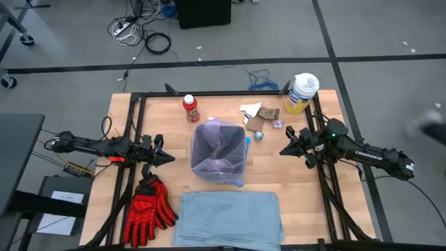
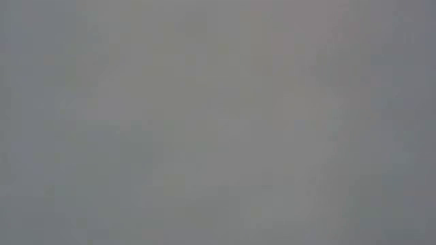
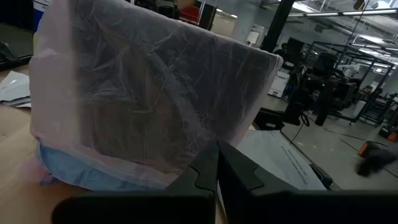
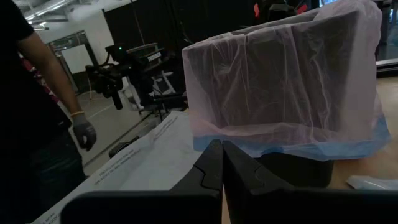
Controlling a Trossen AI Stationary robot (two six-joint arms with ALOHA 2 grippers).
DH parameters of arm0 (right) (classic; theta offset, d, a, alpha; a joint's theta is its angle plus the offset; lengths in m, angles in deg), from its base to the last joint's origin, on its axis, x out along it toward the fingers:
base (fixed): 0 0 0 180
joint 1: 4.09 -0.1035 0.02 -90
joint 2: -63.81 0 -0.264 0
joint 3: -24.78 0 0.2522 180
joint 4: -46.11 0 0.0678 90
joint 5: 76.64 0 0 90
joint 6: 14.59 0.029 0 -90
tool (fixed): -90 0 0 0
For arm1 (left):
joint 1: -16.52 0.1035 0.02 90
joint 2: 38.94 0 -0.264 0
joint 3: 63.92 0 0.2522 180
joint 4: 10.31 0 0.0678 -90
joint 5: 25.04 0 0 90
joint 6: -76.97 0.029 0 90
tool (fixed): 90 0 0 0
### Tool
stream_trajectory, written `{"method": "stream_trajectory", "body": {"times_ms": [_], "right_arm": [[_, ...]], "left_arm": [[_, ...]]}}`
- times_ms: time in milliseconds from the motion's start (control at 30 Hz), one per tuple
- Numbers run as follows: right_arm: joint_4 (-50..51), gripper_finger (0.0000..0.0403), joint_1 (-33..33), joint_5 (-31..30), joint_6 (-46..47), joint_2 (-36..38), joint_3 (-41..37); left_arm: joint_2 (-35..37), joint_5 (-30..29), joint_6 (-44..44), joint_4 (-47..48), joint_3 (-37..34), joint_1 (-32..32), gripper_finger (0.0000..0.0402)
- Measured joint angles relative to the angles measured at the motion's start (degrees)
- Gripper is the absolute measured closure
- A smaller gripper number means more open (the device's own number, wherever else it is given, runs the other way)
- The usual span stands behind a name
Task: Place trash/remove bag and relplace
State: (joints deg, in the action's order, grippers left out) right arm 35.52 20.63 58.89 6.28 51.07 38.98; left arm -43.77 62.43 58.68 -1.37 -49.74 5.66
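A dark bin lined with the thin pink-lavender bag (image 1: 219, 150) stands upright mid-table; the bag's rim is folded down over the bin's outside, with the blue drawstring hem (image 3: 81, 171) (image 4: 292, 146) low on the walls. The trash lies beyond it: a white-capped red bottle (image 1: 190, 108), crumpled white paper (image 1: 251, 109), a cardboard piece (image 1: 269, 113) and small scraps (image 1: 277, 124). A folded grey-blue liner (image 1: 228, 216) lies flat at the near edge. My left gripper (image 1: 169, 159) (image 3: 217, 155) is shut, left of the bin. My right gripper (image 1: 282, 150) (image 4: 222, 148) is shut, right of it. Both point level at the bin and stand apart from it.
A yellow tub with a white lid (image 1: 302, 93) stands at the far right corner. Red gloves (image 1: 148, 206) lie at the near left. A dark frame rail (image 1: 223, 93) runs along the table's far edge. A person (image 4: 37, 106) with a gloved hand stands off the near side of the table.
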Motion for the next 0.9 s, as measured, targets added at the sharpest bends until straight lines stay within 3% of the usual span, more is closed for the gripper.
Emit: {"method": "stream_trajectory", "body": {"times_ms": [300, 467, 600, 900], "right_arm": [[0.1, 0.0402, 0.0, 0.0, -0.7, 0.0, 0.0], [2.2, 0.0402, 0.5, -0.8, -16.7, 0.0, 0.1], [0.2, 0.0402, 0.5, -5.2, -22.4, 0.0, 0.1], [-2.4, 0.0402, 0.5, -14.7, -23.1, 0.0, 0.1]], "left_arm": [[0.0, 0.0, 0.0, 0.0, 0.0, 0.0, 0.0382], [0.0, 0.6, -1.2, 0.5, 0.0, 0.0, 0.0382], [0.0, 1.8, -1.8, 0.3, 0.0, 0.0, 0.0382], [0.0, 1.4, -1.5, -0.9, 0.0, 0.0, 0.0382]]}}
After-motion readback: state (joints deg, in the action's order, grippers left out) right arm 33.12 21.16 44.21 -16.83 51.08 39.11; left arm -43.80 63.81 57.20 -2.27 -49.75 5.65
